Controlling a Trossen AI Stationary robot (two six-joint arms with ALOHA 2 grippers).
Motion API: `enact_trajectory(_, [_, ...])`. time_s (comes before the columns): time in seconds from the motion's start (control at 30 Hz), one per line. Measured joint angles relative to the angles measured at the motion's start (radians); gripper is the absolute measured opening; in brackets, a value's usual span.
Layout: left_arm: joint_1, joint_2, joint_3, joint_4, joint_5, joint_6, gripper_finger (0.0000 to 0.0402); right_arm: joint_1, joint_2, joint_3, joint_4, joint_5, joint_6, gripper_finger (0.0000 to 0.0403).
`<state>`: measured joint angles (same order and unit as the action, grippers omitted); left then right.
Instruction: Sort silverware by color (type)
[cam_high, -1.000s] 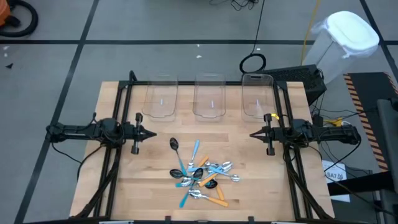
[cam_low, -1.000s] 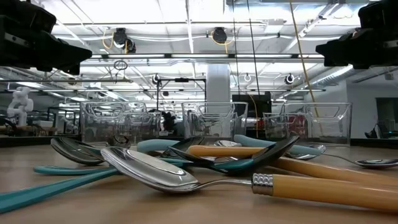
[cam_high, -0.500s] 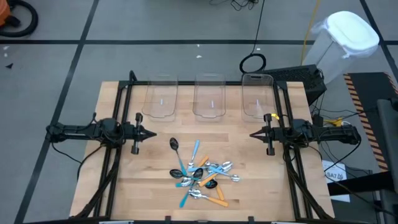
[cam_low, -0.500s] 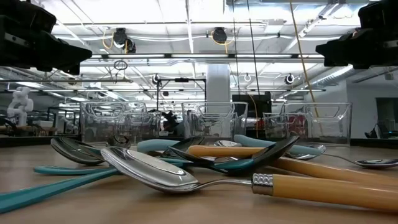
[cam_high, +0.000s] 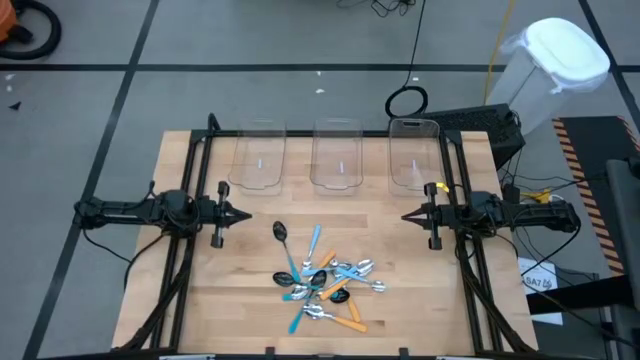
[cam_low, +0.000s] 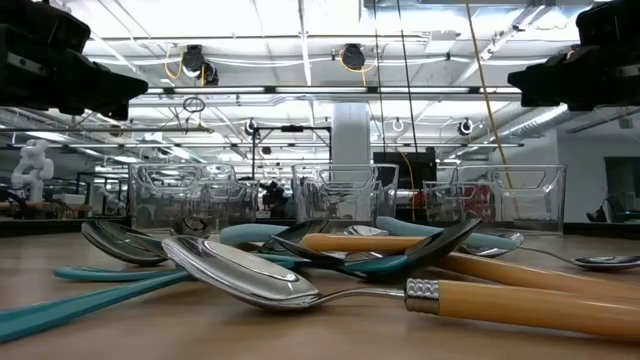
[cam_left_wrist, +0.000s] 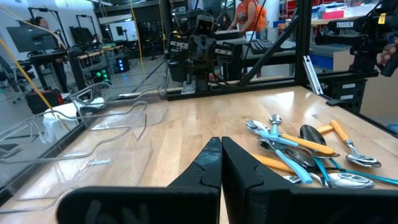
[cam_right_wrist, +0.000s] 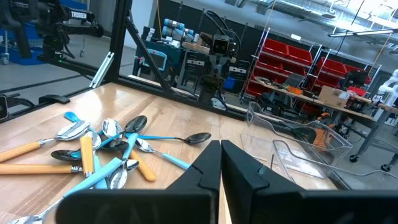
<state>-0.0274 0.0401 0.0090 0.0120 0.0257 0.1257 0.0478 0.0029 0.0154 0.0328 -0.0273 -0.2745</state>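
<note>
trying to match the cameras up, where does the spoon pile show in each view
High view: spoon pile low centre of the table, between both arms.
Low view: spoon pile fills the foreground.
Left wrist view: spoon pile at right.
Right wrist view: spoon pile at left.
Shared landmark: clear bins behind the pile.

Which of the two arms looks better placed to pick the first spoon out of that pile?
Roughly even, slightly left. The pile of teal, blue and orange-handled spoons lies midway, but one black-bowled spoon strays toward the left hand. The right hand mirrors it; both are shut and empty.
</note>
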Motion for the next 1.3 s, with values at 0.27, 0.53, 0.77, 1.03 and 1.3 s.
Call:
enact_trajectory(0.27, [0.000,0.000,0.000,0.000,0.000,0.000,0.0001,0.000,0.000,0.000,0.000,0.000,0.000,0.0009])
enact_trajectory(0.53, [0.000,0.000,0.000,0.000,0.000,0.000,0.0001,0.000,0.000,0.000,-0.002,-0.001,0.046,0.0009])
enact_trajectory(0.77, [0.000,0.000,0.000,0.005,0.000,0.065,0.0001,0.000,0.003,0.029,-0.005,-0.013,0.228,0.0008])
enact_trajectory(1.03, [0.000,0.000,0.000,0.009,-0.001,0.119,0.0001,0.001,0.090,0.121,-0.023,-0.031,0.299,0.0001])
enact_trajectory(1.3, [0.000,0.000,-0.001,0.014,-0.001,0.074,0.0001,0.022,0.273,0.267,-0.024,-0.026,0.262,0.0001])
